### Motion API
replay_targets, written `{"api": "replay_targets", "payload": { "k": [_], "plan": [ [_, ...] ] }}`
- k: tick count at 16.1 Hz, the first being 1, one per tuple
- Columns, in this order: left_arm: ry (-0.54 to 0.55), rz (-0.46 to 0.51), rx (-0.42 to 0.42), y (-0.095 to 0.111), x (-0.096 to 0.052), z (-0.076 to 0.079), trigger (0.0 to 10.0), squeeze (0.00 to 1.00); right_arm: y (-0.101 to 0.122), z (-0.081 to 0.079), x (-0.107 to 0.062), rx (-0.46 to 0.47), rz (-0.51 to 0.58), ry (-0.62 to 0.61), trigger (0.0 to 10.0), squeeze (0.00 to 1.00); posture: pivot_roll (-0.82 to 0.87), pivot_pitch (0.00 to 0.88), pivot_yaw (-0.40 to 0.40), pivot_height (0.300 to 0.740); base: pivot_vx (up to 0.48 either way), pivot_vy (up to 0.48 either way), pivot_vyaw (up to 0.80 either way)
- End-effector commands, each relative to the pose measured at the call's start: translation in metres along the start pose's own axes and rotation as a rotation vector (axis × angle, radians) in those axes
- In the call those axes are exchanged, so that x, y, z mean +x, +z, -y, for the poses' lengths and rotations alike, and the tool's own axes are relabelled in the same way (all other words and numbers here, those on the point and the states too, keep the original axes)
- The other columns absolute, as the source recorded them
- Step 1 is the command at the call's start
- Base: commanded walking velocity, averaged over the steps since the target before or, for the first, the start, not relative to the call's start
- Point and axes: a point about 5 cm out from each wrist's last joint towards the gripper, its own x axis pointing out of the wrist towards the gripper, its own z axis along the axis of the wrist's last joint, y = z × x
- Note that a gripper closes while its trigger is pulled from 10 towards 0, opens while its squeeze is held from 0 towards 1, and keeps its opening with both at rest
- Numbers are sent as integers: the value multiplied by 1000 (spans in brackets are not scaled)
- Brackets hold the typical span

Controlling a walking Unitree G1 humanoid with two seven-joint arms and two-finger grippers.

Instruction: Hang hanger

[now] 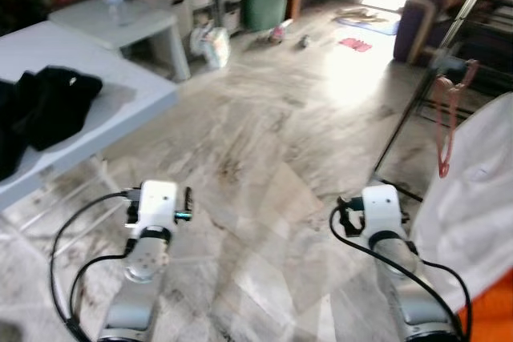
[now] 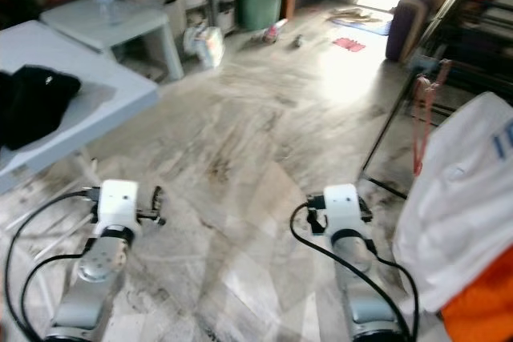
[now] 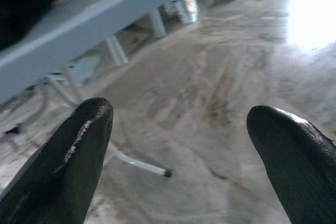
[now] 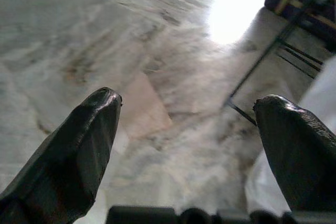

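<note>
Both hands spread empty, left hand (image 3: 178, 156) and right hand (image 4: 194, 150), pink hanger (image 1: 446, 122) well beyond the right.

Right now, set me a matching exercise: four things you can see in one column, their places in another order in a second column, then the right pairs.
Things:
1. black garment
2. pink hanger
3. white shirt
4. white bag

Places:
A. hanging from the dark rack on the robot's right
B. on the floor by the small white table's leg
C. lying on the white table on the robot's left
D. draped at the right edge, beside the right arm

Pairs: 1-C, 2-A, 3-D, 4-B
</note>
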Motion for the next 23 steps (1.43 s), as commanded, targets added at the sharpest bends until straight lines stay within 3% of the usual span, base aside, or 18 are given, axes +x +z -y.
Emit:
{"api": "replay_targets", "payload": {
  "k": [1,12,17,18,19,23],
  "plan": [
    [1,-1,17,0,1,2,10000,0,0,5,0,15,3,-12,10000,0,2,0,8,740,0,0,0],
    [-125,-77,-32,-17,-6,-4,10000,0,8,14,-3,140,92,-82,10000,0,5,0,25,740,0,0,0],
    [-81,-52,-28,-14,-4,-6,10000,0,14,9,1,160,116,-43,10000,0,13,0,18,740,0,0,0],
    [-85,-44,-33,-12,-3,-5,10000,0,14,6,2,101,108,-18,10000,0,16,0,17,740,0,0,0],
    [-88,-38,-37,-10,-3,-4,10000,0,15,4,2,72,116,-2,10000,0,19,0,16,740,0,0,800],
    [-25,-30,-16,-8,-3,-7,10000,0,19,-4,1,105,141,57,10000,0,23,0,16,740,0,0,800]
  ]
}}
